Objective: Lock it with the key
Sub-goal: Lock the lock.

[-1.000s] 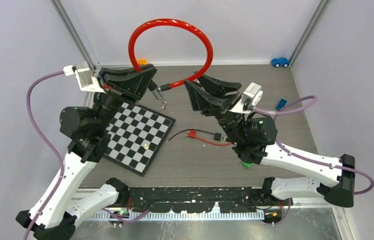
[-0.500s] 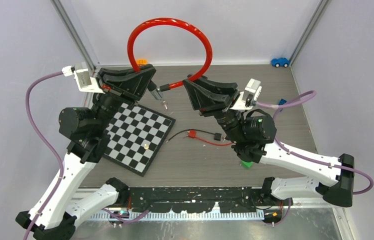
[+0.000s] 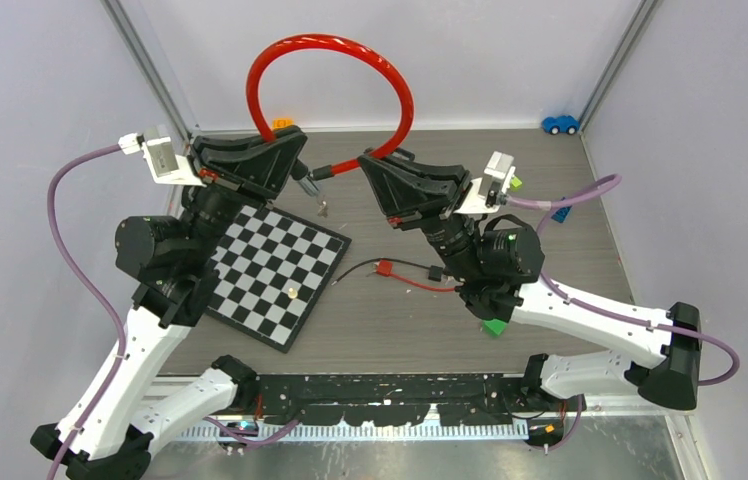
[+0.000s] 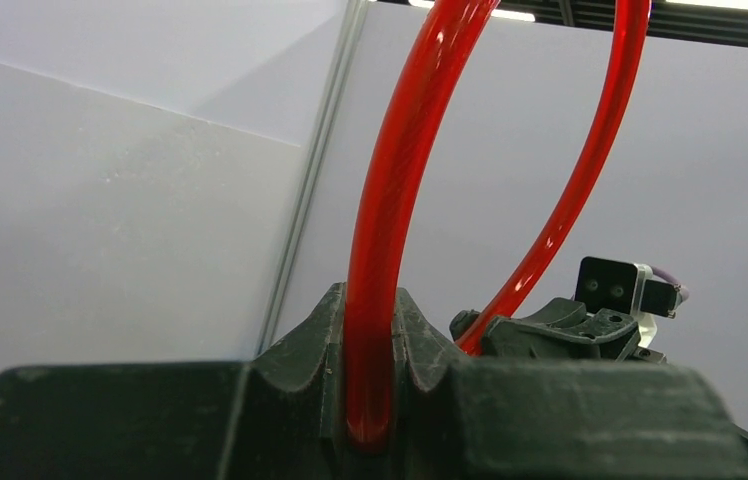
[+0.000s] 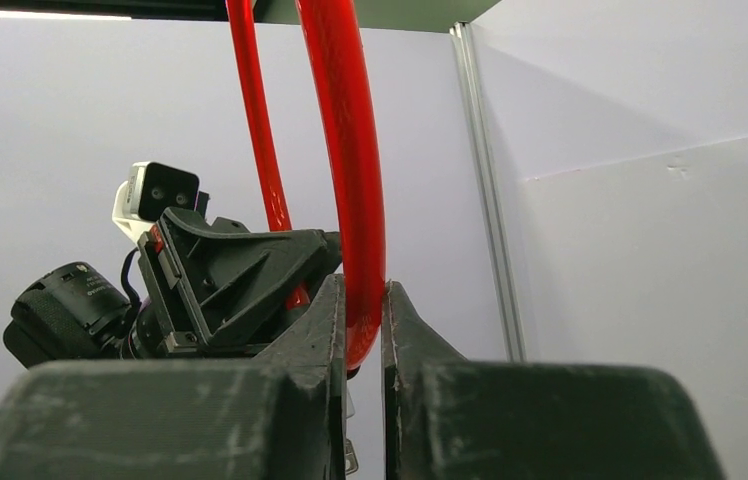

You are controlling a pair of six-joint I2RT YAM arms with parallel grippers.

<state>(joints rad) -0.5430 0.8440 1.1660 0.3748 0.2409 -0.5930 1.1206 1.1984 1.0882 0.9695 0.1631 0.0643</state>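
A red cable lock (image 3: 330, 42) arches up between both grippers. My left gripper (image 3: 297, 168) is shut on one end of it; in the left wrist view the cable (image 4: 390, 230) sits clamped between the jaws of that gripper (image 4: 370, 335). A dark lock end with a small metal key (image 3: 322, 207) hanging from it sticks out beside the left fingers. My right gripper (image 3: 367, 170) is shut on the other end; in the right wrist view the cable (image 5: 350, 180) is pinched in this gripper (image 5: 360, 325). The two ends lie close together, a small gap apart.
A chessboard (image 3: 275, 265) lies under the left arm. Red and black wires with a connector (image 3: 390, 270) lie mid-table. A blue toy car (image 3: 559, 124) sits at the back right, a blue brick (image 3: 562, 207) at the right, a green block (image 3: 494, 326) under the right arm.
The right gripper has closed on its cable end. The loop has hardly changed. The left gripper has barely moved.
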